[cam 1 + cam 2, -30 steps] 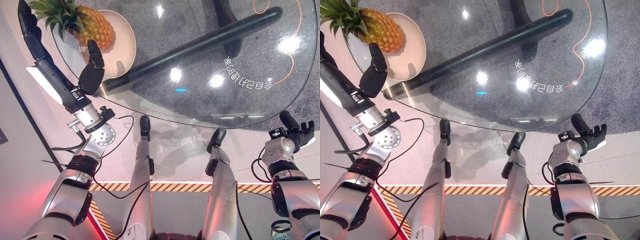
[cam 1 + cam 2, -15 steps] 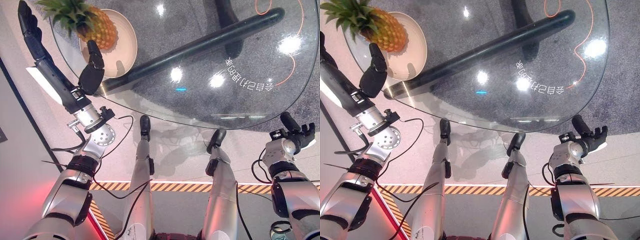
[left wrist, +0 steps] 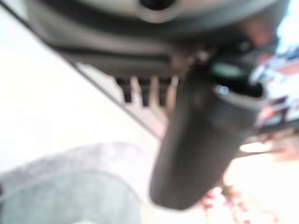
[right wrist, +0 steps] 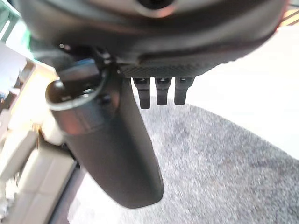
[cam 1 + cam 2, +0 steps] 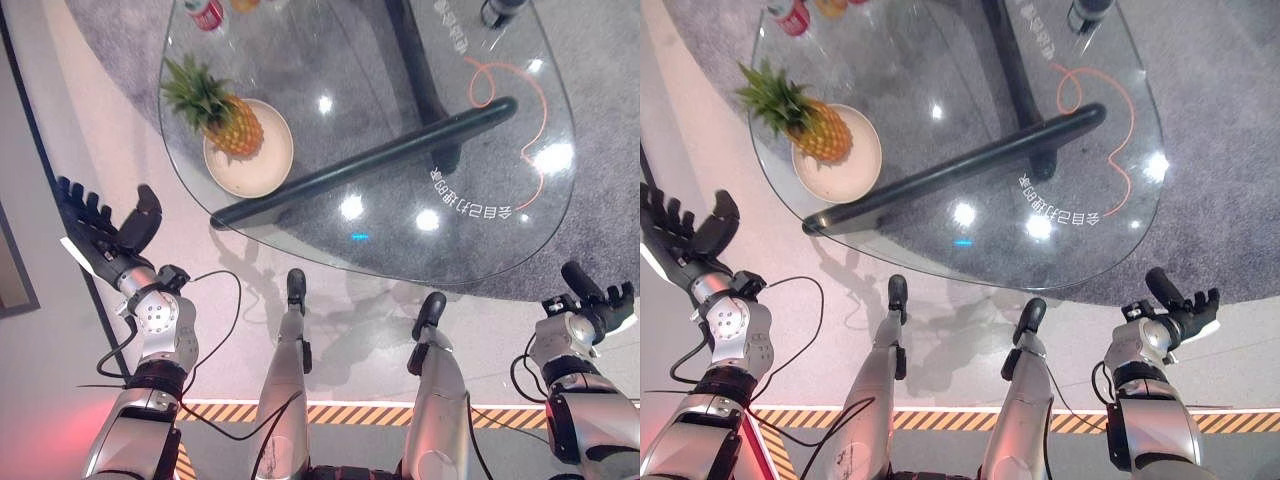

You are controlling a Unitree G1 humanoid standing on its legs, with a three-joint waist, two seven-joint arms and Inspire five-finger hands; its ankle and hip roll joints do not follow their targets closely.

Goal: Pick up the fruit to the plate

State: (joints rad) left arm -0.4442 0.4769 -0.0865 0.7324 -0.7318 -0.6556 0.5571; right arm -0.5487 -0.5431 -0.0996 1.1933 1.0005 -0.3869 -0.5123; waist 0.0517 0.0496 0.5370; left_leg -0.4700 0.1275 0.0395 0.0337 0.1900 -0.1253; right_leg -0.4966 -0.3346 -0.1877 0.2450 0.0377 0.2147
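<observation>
The pineapple [image 5: 225,117] stands upright in the cream plate [image 5: 270,173] in the upper left of the left eye view, its orange body seen against the plate's upper-left part and its green crown seen past the rim toward the upper left, so the fruit looks to be where the task wants it. The plate sits near the left edge of the glass table [image 5: 400,240], just above the near end of the dark bar [image 5: 380,160] that runs under the glass from lower left to upper right; that spot keeps it close to the left arm's side. The left hand [image 5: 105,232] is at the left edge of the frame, below and to the left of the plate and off the table's edge, its fingers spread straight and its thumb standing apart, holding nothing; being well apart from the fruit suits a hand that has no more to do there. The right hand [image 5: 592,305] is at the lower right, below the table's near edge, fingers relaxed and empty, idle on the side away from the plate. A bottle with a red label [image 5: 205,14] stands at the top of the frame, beyond the plate and apart from it
</observation>
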